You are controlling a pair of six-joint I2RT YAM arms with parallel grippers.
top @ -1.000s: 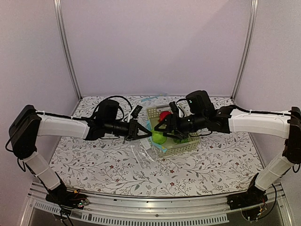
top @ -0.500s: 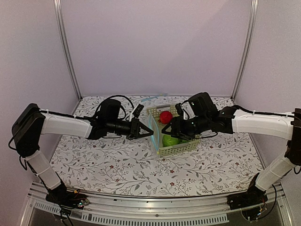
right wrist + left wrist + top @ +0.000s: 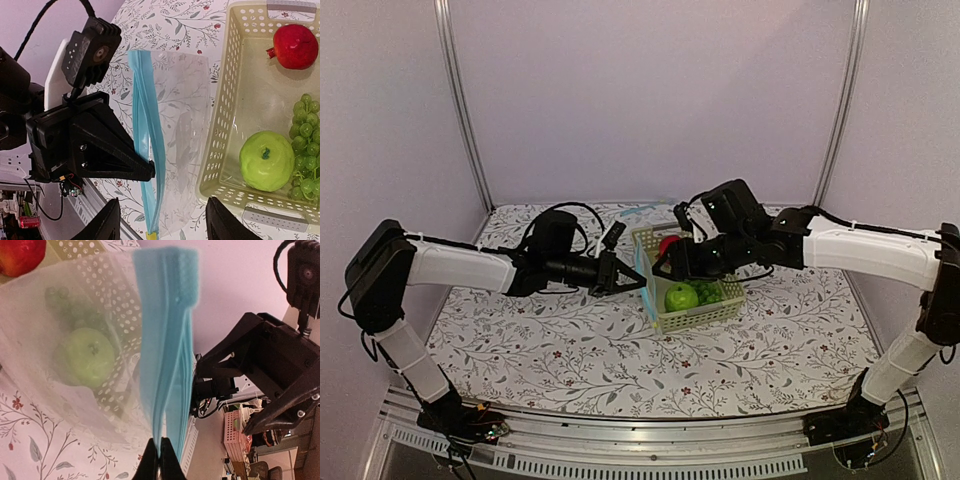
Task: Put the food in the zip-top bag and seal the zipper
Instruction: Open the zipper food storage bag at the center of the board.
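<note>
The pale green basket sat on the flower-patterned desk. An apple and a pomegranate lay inside it. The green apple was in the basket's left corner on the side nearest the arm bases. The red pomegranate lay at the basket's far end. A bunch of green grapes lay in the basket too, touching the green apple on the side away from the left wall.

The bag was outside the basket, just beside its left wall, with its flat side facing that wall. Whether the plastic touched the wall could not be told. The left hand was closed, its two fingertips pinched on the zipper partway along its length. The blue strip ran away from the fingertips along the basket's left wall. In the left wrist view the green apple and the basket's dotted wall showed blurred through the clear plastic. Whether the strip was pressed shut along its length could not be told.

The right hand was open, its fingers spread wide and gripping nothing. It hovered above the basket's left wall, facing the bag. In its own wrist view the bag's lower edge and the end of the blue strip showed between its two fingers, without touching either one.
</note>
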